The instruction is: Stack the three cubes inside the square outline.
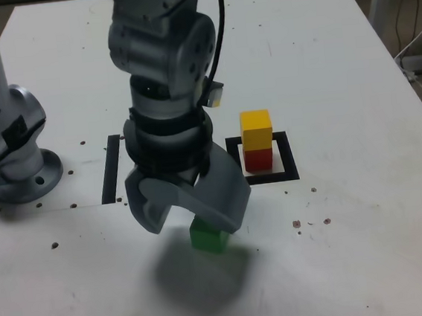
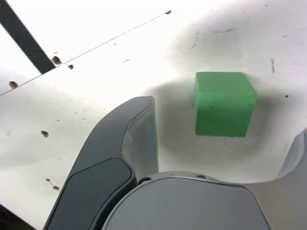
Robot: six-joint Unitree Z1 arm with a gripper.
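In the exterior view the yellow cube (image 1: pixel 256 129) rests on the red cube (image 1: pixel 257 159), both inside the black square outline (image 1: pixel 291 164). The green cube (image 1: pixel 207 238) lies alone on the white table, nearer the front and to the exterior view's left of the stack. My gripper (image 1: pixel 194 227) hangs just above the green cube with its grey fingers (image 1: pixel 226 201) spread wide, and partly hides the cube. In the wrist view the green cube (image 2: pixel 223 103) sits on the table between the spread fingers (image 2: pixel 129 139) of the gripper (image 2: pixel 223 122), touching neither.
A straight black strip (image 1: pixel 111 171) lies on the table behind my arm, also seen in the wrist view as the strip (image 2: pixel 24 36). A second grey arm base (image 1: pixel 12 147) stands at the exterior view's left. Small dark specks (image 1: pixel 311 223) dot the table.
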